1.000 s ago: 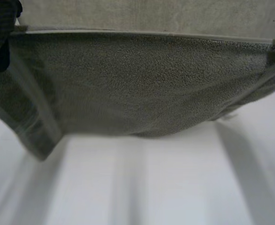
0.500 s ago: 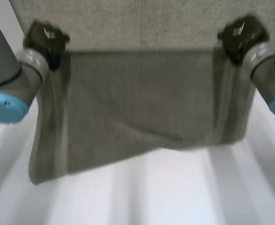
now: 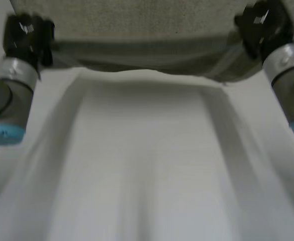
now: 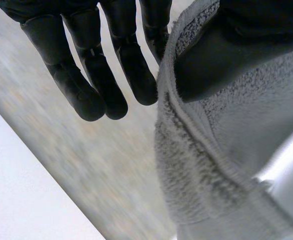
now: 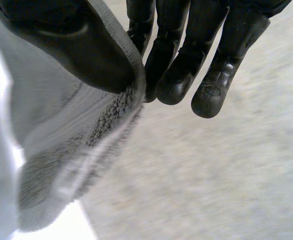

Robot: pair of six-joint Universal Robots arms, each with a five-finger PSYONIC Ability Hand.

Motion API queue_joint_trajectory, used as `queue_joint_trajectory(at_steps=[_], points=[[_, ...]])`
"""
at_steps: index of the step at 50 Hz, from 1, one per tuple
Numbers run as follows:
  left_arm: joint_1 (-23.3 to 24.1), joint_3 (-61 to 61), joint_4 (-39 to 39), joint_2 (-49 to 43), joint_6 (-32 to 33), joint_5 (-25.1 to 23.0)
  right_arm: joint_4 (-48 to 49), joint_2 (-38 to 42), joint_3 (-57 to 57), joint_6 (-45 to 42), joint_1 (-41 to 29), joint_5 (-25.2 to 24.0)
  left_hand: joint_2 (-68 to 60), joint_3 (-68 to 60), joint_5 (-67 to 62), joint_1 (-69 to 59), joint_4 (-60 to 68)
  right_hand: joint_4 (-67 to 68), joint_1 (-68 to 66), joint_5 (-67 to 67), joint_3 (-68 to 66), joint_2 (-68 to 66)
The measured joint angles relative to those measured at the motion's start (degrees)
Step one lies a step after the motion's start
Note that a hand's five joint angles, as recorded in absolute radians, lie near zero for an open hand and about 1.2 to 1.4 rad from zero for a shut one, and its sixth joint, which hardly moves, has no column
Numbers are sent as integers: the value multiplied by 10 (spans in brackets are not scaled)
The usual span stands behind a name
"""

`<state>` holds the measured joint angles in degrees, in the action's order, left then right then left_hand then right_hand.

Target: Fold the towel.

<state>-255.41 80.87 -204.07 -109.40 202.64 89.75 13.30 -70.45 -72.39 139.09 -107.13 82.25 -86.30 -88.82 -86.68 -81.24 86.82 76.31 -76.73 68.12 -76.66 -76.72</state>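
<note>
A grey-green towel [image 3: 147, 30] hangs in the air over the far part of the white table [image 3: 147, 165], its upper edge held between my hands. My left hand [image 3: 24, 35] holds the upper left corner, and in the left wrist view the thumb [image 4: 221, 45] pinches the towel's hem [image 4: 206, 165] against the fingers [image 4: 94, 75]. My right hand [image 3: 262, 25] holds the upper right corner. There the thumb [image 5: 81, 50] presses the towel's edge [image 5: 86, 135] against the fingers [image 5: 186, 65].
The white table stretches bare from the towel toward me. Both grey forearms with light-blue caps [image 3: 4, 133] come in at the sides of the head view.
Both hands have carried the held towel edge away from me and down toward the far part of the table. The hanging cloth that covered the near table has gone with them.
</note>
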Motion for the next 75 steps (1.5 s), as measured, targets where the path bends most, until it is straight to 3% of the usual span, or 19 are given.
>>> queue_joint_trajectory(at_steps=[8,15,25,32,38,43,48,56,68,69,70,71,72,74,75], points=[[-10,145,-74,-7,14,-34,-16,17,-114,-5,10,-25,0,0,0,0,0,0,0,0,0,0],[-17,240,-116,-3,76,-47,-16,12,-206,-8,13,-25,0,-1,0,0,0,0,0,0,0,0],[-25,373,-117,117,185,-52,-111,-139,-293,-7,30,-27,0,-1,0,0,0,0,0,0,0,0],[-53,437,-104,250,195,-92,-218,-241,-300,-18,61,-54,0,-1,0,0,0,0,0,0,0,0],[-76,444,-92,287,191,-148,-247,-252,-280,-48,79,-87,0,-1,-4,0,0,0,0,0,0,0],[-79,405,-91,227,190,-176,-241,-189,-240,-64,79,-97,0,-1,-4,0,0,0,0,0,0,0],[-70,316,-89,100,190,-179,-231,-70,-159,-66,69,-90,0,-1,-4,0,0,0,0,0,0,0],[-42,116,-81,-103,190,-147,-222,123,15,-60,47,-50,0,-1,-4,0,0,0,0,1,0,0],[-19,-112,-25,-284,191,-99,-145,276,162,-59,18,4,0,-1,-12,0,0,0,0,4,0,0],[-18,-120,-21,-290,191,-97,-138,282,166,-59,16,5,5,7,-5,0,-5,-25,33,-23,24,33],[-17,-135,-13,-302,191,-92,-124,290,171,-59,15,8,72,85,70,56,-77,-132,130,-133,129,135],[-15,-145,-6,-309,191,-88,-114,295,174,-59,13,10,177,191,177,163,-189,-259,261,-254,257,268],[-14,-149,-3,-312,191,-86,-107,298,176,-59,11,13,238,251,238,226,-253,-304,319,-316,314,327],[-8,-158,6,-318,191,-78,-83,305,178,-58,8,27,471,487,478,478,-498,-528,543,-560,527,546],[-6,-159,8,-318,191,-77,-77,305,178,-57,7,32,516,534,526,513,-546,-560,564,-593,560,575]])
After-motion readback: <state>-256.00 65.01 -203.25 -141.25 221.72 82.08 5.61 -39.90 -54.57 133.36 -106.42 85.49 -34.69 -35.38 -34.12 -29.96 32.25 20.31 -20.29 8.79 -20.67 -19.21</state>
